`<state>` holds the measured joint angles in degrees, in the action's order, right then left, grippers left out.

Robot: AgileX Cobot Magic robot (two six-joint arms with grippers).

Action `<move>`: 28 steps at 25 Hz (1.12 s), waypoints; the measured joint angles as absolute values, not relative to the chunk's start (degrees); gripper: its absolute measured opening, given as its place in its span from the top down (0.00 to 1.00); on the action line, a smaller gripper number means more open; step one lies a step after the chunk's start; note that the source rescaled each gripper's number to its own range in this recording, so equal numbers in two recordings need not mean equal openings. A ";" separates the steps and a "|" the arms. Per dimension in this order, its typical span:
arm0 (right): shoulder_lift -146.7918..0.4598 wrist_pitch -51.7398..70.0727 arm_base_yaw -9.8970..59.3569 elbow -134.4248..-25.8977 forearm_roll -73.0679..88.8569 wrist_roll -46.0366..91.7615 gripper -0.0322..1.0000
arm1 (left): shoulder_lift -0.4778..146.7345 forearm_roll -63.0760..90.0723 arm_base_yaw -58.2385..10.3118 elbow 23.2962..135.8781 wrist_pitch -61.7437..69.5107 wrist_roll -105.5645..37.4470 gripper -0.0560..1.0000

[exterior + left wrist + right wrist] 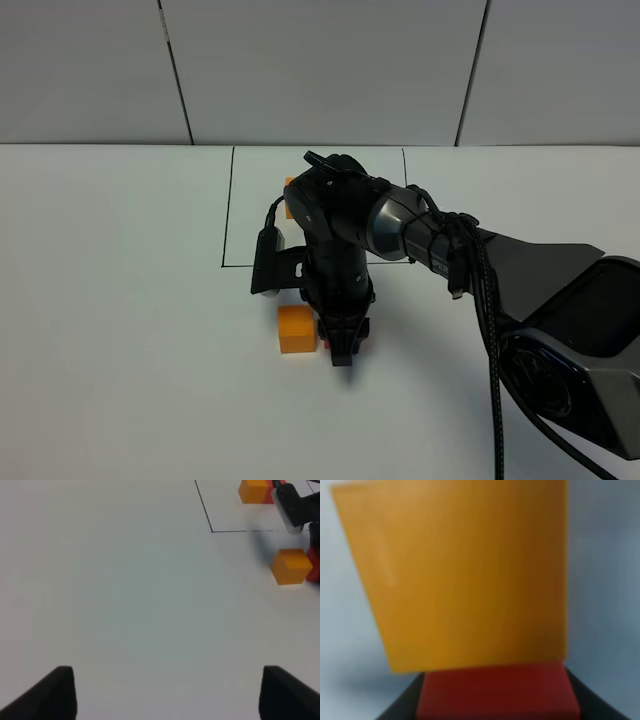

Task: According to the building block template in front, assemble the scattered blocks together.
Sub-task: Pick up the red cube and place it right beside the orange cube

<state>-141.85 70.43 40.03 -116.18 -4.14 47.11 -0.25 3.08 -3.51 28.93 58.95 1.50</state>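
On the worktop [120, 330], the 2 scattered blocks [296, 329] sit almost touching side by side, just in front of the building block template [289, 197], with the right pincer [340, 350] over the right-hand block.

Right arm stretched across the table [120, 330], wrist bent down, right tool [341, 352] clamped on red cube [497, 692]; left tool [165, 692] open wide above table.

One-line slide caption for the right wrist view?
Right gripper shut on the red cube, close beside the orange cube.
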 joint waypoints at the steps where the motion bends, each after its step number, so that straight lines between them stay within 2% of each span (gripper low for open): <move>1: -141.85 70.43 40.07 -116.18 -3.70 47.11 0.97 | -0.25 3.08 -3.51 28.93 58.95 1.50 0.15; 28: -141.85 69.73 40.79 -116.27 -2.65 49.88 0.97 | -0.25 3.08 -3.51 28.93 58.95 1.50 0.15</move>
